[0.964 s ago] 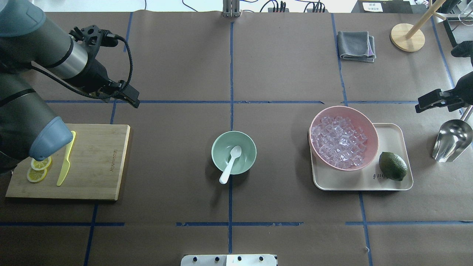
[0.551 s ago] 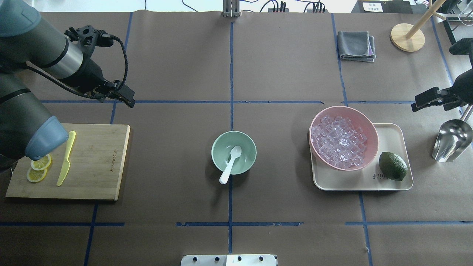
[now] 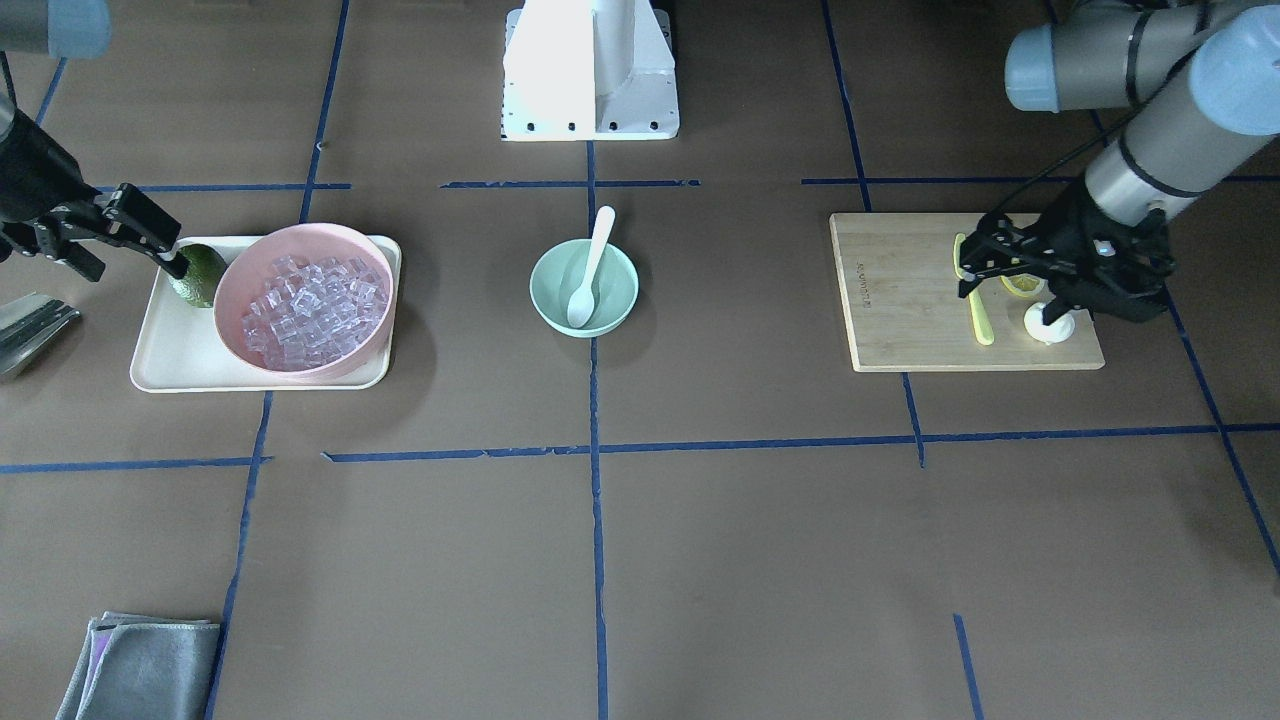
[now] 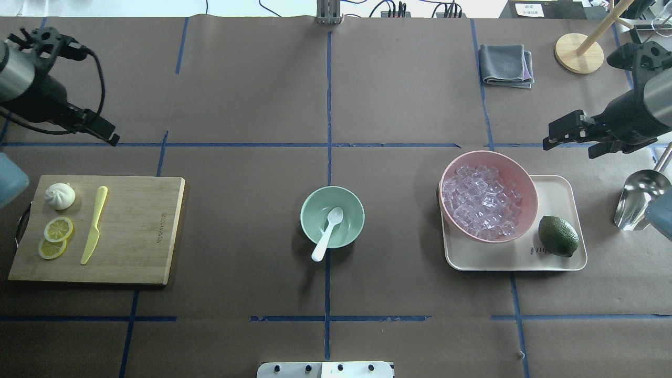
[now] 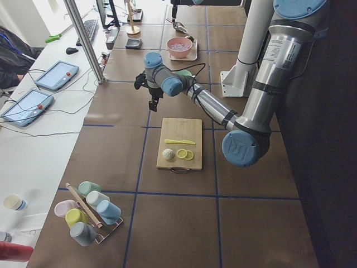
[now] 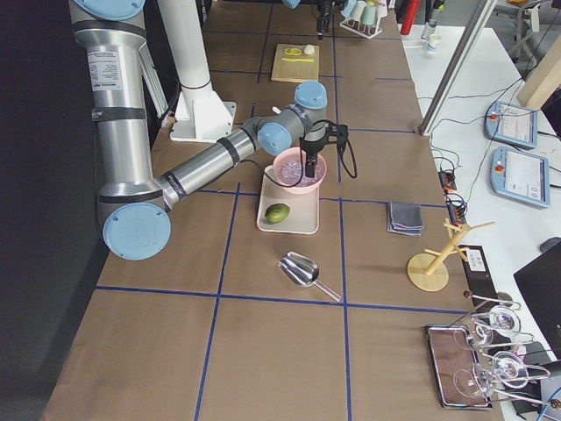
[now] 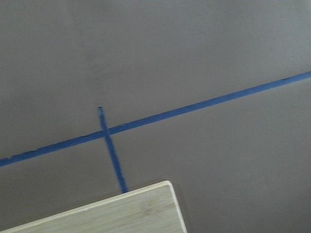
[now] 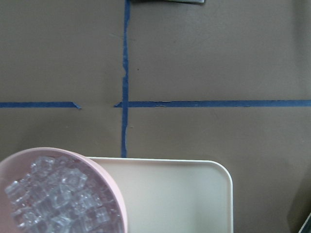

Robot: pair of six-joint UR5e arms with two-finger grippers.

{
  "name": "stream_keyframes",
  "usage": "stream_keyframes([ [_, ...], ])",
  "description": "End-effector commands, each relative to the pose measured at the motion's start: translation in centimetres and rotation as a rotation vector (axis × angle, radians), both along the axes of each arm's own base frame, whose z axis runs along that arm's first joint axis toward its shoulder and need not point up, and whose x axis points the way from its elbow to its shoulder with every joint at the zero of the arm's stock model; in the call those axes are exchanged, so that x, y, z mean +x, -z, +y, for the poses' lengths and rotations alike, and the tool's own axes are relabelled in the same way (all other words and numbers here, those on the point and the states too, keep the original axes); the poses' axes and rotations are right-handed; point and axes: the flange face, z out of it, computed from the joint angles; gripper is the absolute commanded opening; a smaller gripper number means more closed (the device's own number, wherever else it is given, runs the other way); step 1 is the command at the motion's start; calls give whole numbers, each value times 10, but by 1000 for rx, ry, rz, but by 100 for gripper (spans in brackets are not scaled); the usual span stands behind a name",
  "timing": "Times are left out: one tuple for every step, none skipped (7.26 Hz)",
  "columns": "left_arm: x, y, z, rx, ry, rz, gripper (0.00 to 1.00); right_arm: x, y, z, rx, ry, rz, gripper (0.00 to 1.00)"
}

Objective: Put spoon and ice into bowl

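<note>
The white spoon (image 4: 327,229) lies in the mint-green bowl (image 4: 314,206) at the table's middle, scoop inside and handle over the near rim; the front view shows it too (image 3: 590,262). Only the spoon shows in the bowl. The ice (image 4: 483,202) fills the pink bowl (image 4: 534,202) on the right. My right gripper (image 4: 551,140) is open and empty, above the table just beyond that bowl's far right rim. My left gripper (image 4: 109,137) is open and empty, far left, beyond the cutting board.
The pink bowl and a lime (image 4: 558,236) sit on a cream tray (image 4: 556,189). A metal scoop (image 4: 638,202) lies right of it. A cutting board (image 4: 136,231) holds a yellow-green knife (image 4: 93,226), lemon slices and a white bun. A grey cloth (image 4: 506,64) lies far right.
My left arm has drawn back to the left, away from the cutting board, uncovering the white bun. My right gripper has moved left toward the pink bowl.
</note>
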Motion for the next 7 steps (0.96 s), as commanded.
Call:
stream_keyframes([
  [-80, -75, 19, 56, -61, -83, 100, -83, 14, 31, 42, 23, 69, 100],
  [-86, -81, 17, 50, -56, -87, 100, -107, 5, 43, 53, 3, 120, 100],
  [-86, -78, 16, 55, -56, -84, 100, -133, -4, 55, 16, -53, 156, 100],
  [-86, -78, 16, 56, -55, -84, 100, -151, -6, 64, 19, -68, 173, 100],
  [-86, -77, 16, 57, -55, -82, 100, -157, -11, 64, 19, -69, 185, 97],
  [-86, -77, 16, 56, -54, -83, 100, -164, -19, 64, 23, -63, 204, 87],
  [-86, -74, 16, 60, -50, -81, 100, -171, -27, 60, 32, -60, 226, 78],
])
